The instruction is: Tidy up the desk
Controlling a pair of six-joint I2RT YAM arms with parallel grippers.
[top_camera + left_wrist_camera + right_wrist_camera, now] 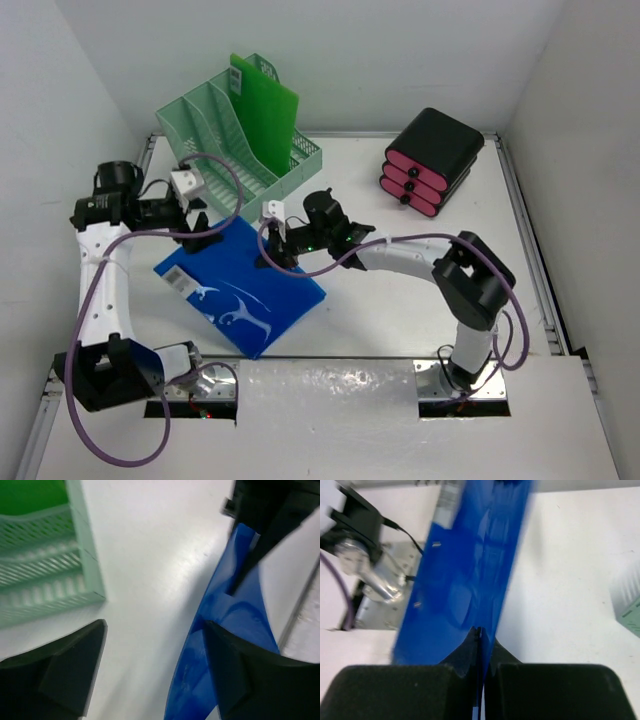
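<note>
A blue folder [240, 292] with white markings lies tilted on the white desk [420, 310], its far edge lifted. My right gripper [281, 250] is shut on that far edge; in the right wrist view the fingers [465, 680] pinch the blue sheet [470, 570]. My left gripper [205, 237] is open at the folder's far left corner. In the left wrist view its jaws stand wide apart [155, 672], and the folder's edge [230, 625] runs along the inside of the right finger [255, 680].
A mint-green mesh file rack [215, 125] holding a green folder [265, 110] stands at the back left; its corner shows in the left wrist view [50, 585]. A stack of black and pink cases [432, 160] sits at the back right. White walls enclose the desk.
</note>
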